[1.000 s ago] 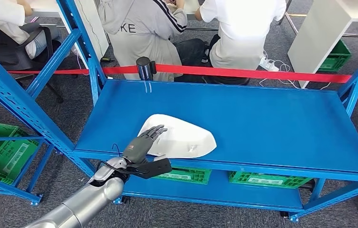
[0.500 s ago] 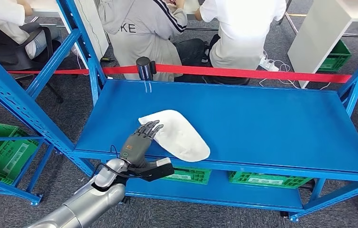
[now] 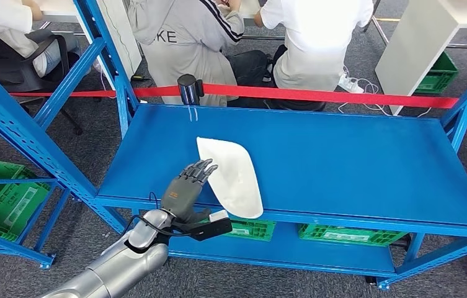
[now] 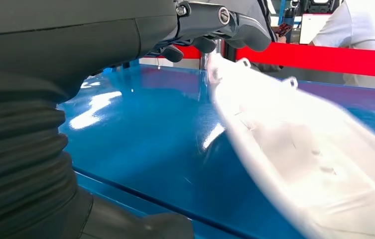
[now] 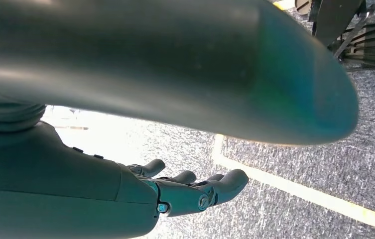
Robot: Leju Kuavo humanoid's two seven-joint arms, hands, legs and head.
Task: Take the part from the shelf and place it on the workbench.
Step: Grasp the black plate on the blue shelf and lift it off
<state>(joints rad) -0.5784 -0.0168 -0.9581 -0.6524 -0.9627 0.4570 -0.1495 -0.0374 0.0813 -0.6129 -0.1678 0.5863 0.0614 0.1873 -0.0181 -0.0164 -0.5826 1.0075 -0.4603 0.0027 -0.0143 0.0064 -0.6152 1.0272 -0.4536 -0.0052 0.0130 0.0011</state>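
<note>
- Left hand (image 3: 188, 186) is at the front edge of the blue shelf (image 3: 355, 161), fingers (image 3: 203, 169) stretched out and spread, tips touching the left edge of the white part (image 3: 231, 174).
- It grips nothing: an open hand laid against the part, no fingers wrapped round it.
- The part lies flat on the shelf, left of centre, long axis running from back to front, its near tip right at the shelf's front lip.
- From the left wrist view the part (image 4: 295, 149) looks like a shallow moulded shell with small tabs along its rim; the picture of it is smeared, so finer detail is hard to read.
- Right hand (image 5: 190, 191) hangs low over grey carpet, fingers loosely apart, holding nothing.
- Step in hand, by my reading: getting hold of the part. The pickup is not yet made, and the workbench leg is all to come.
- Next move calls for fingers over the rim and the thumb under the edge at the front lip, then a firm close before lifting.
- Watch out: it's a smooth shell on a glossy shelf, likely to skid from a push instead of seating in the palm.
</note>
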